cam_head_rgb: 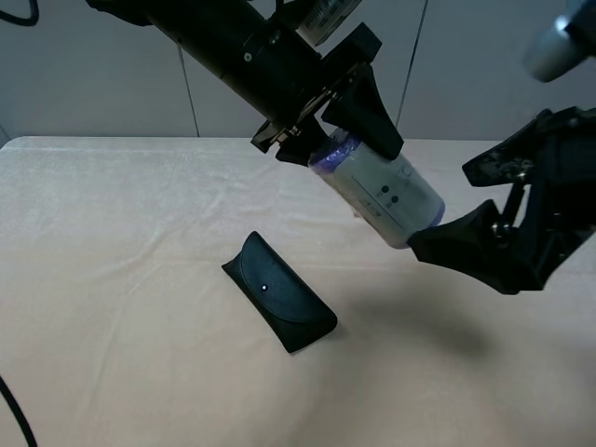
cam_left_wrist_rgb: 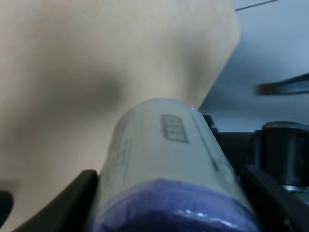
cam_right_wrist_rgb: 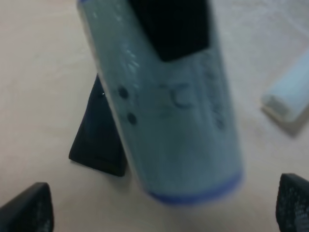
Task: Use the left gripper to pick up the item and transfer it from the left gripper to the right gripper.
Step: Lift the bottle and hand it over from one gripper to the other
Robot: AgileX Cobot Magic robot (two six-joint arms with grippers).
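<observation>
The item (cam_head_rgb: 382,191), a cream-white roll with purple ends and two dark dots on its side, hangs tilted above the table. My left gripper (cam_head_rgb: 340,154) is shut on its upper end. The left wrist view shows the item (cam_left_wrist_rgb: 164,159) between both black fingers (cam_left_wrist_rgb: 53,208). My right gripper (cam_head_rgb: 466,200) is open at the item's lower end, with one finger below it and one to its right. In the right wrist view the item (cam_right_wrist_rgb: 169,111) stands between the spread fingertips (cam_right_wrist_rgb: 29,208), apart from them, with a left finger (cam_right_wrist_rgb: 169,24) on its far end.
A black glasses case (cam_head_rgb: 279,291) lies on the cream tablecloth (cam_head_rgb: 112,279) below and left of the item; it also shows in the right wrist view (cam_right_wrist_rgb: 96,135). A thin white tube (cam_right_wrist_rgb: 289,94) lies on the cloth beyond the item.
</observation>
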